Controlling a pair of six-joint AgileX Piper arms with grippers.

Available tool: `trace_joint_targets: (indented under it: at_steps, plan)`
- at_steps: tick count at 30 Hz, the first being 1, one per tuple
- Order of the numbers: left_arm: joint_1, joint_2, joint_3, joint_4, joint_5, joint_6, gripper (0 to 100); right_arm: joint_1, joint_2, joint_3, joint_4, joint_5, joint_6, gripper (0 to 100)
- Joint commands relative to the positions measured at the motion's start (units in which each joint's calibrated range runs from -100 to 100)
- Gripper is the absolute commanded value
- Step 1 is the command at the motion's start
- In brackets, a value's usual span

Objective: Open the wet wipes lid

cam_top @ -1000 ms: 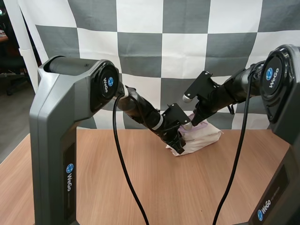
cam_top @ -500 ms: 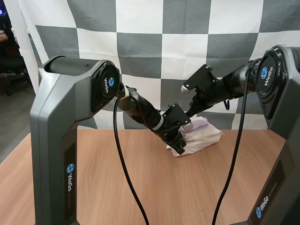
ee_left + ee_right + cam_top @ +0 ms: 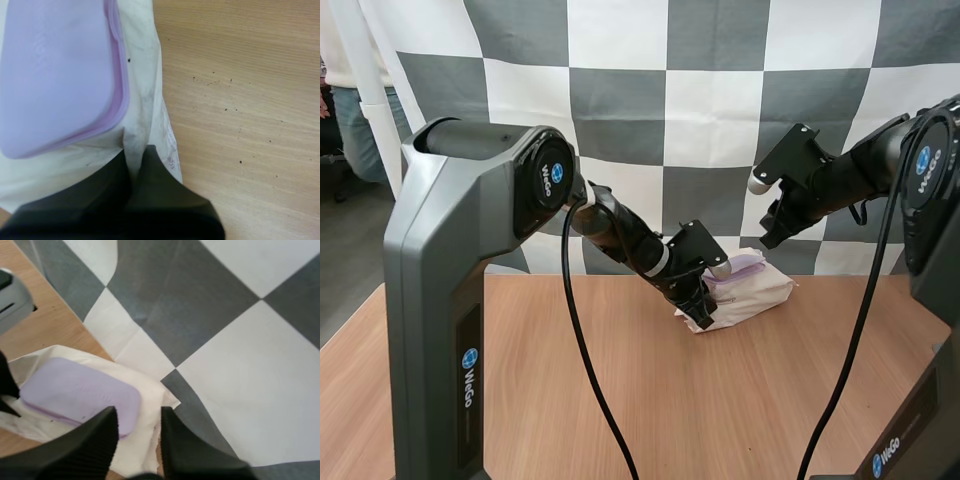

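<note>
Pinching the end of the wet wipes pack with our left gripper, while our right gripper hangs clear above it.

Our left gripper (image 3: 136,156) has both fingers pressed onto the thin sealed edge of the white wet wipes pack (image 3: 145,100), which lies on the wooden table (image 3: 240,100). The lilac lid (image 3: 55,70) sits just ahead of those fingertips, lying flat on the pack's top. Our right gripper (image 3: 139,415) is raised off the table with its fingers spread, their ribbed faces turned to each other and nothing between them. The pack and its lid lie below and ahead of its tips, apart from them.
</note>
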Motion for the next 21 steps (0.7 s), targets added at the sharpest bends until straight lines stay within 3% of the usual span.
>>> trace_joint_targets:
  at_steps: [1,8,13,21]
  plan:
    - [0.00,0.0,0.0,0.6,0.1,-0.3,0,-0.1,0.0,-0.1,-2.7,1.4,0.0,100]
    - [0.00,0.0,0.0,2.0,0.1,-1.0,0,-0.1,0.3,-0.1,-3.5,1.8,0.0,100]
    - [0.00,0.0,0.0,2.7,0.1,-1.1,0,1.2,1.6,1.7,-9.8,2.4,0.0,100]
    - [0.00,0.0,0.0,3.3,0.3,-1.1,0,5.0,2.6,4.4,-15.0,-9.3,0.0,100]
